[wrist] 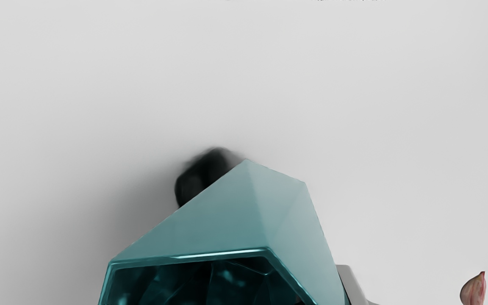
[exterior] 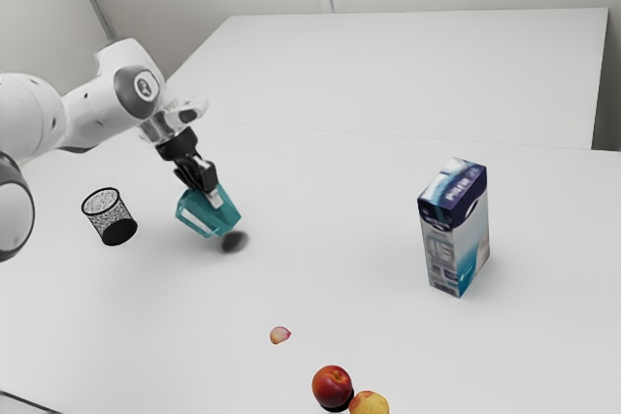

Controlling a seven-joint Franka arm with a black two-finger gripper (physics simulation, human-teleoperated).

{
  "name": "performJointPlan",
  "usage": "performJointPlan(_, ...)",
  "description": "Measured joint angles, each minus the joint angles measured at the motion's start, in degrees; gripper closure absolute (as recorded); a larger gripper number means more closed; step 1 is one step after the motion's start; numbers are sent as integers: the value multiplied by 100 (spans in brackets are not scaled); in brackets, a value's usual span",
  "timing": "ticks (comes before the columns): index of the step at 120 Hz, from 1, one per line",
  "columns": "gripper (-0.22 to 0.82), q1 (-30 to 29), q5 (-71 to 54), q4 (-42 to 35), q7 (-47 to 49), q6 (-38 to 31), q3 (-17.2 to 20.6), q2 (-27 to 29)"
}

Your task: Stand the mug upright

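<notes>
Carton stands well clear of your gripper, its fingers closed on the mug, parted how far you can't tell; you hold it tilted above its shadow, presumably for room to right it.

Table; carton, mesh cup, clove, fruits

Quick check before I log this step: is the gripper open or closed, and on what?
Gripper: closed, holding the mug, which is tilted.
</notes>
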State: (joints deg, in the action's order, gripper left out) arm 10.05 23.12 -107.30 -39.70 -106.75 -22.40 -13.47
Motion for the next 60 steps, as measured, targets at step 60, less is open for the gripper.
performJointPlan(60, 78, 793, -1633, -848, 560, -2036, -22, 219)
